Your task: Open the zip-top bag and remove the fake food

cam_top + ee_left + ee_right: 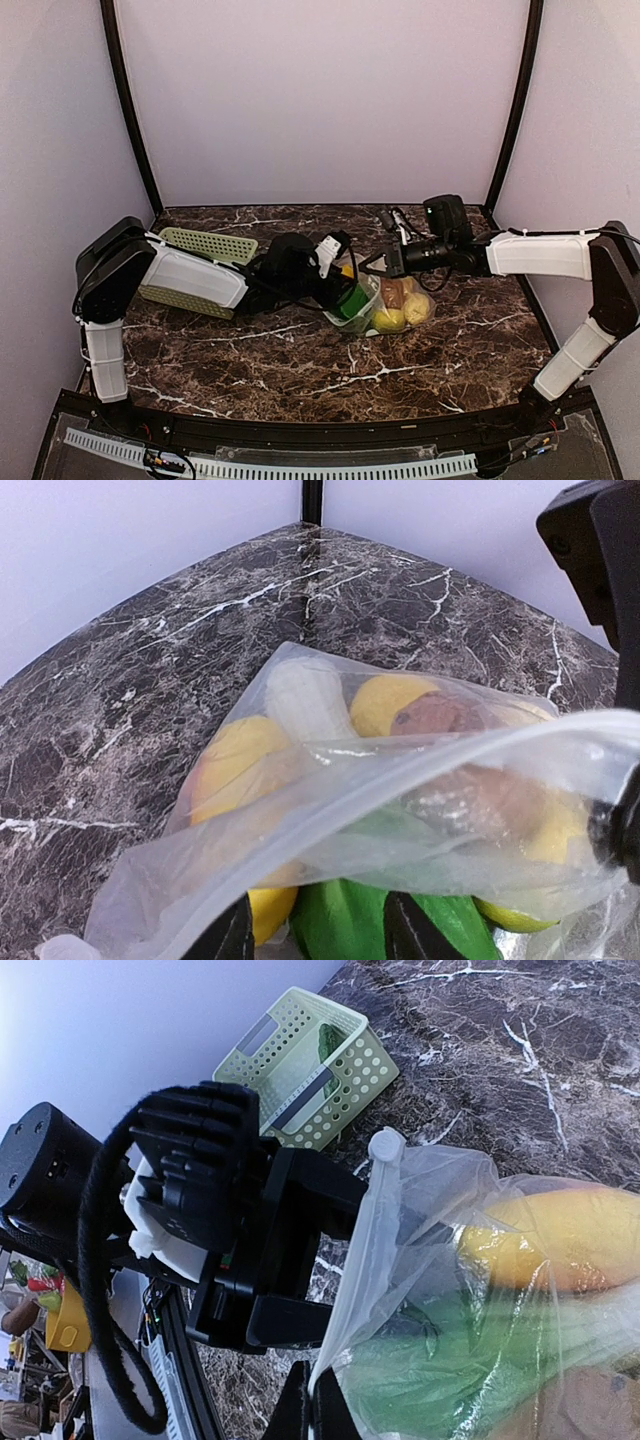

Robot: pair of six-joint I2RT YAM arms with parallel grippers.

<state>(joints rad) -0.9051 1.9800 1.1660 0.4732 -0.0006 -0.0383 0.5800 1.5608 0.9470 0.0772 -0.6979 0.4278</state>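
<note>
The clear zip-top bag (398, 306) lies at the table's middle with its mouth open toward the left. Inside are yellow lemon-like pieces (390, 320), orange-brown ones (392, 292) and a bright green leafy piece (352, 298). My left gripper (345, 290) reaches into the mouth. In the left wrist view its fingers (222, 935) are part open above the green piece (340, 920), under the bag's rim (400, 780). My right gripper (372, 263) is shut on the bag's upper zip edge (375, 1250), pinched between its fingertips (318, 1415) and held up.
A pale green slotted basket (205, 245) stands at the back left behind the left arm. The right wrist view shows it (310, 1060) holding a green item. The left gripper's black body (270, 1250) is close beside the right fingers. Dark marble table (300, 370).
</note>
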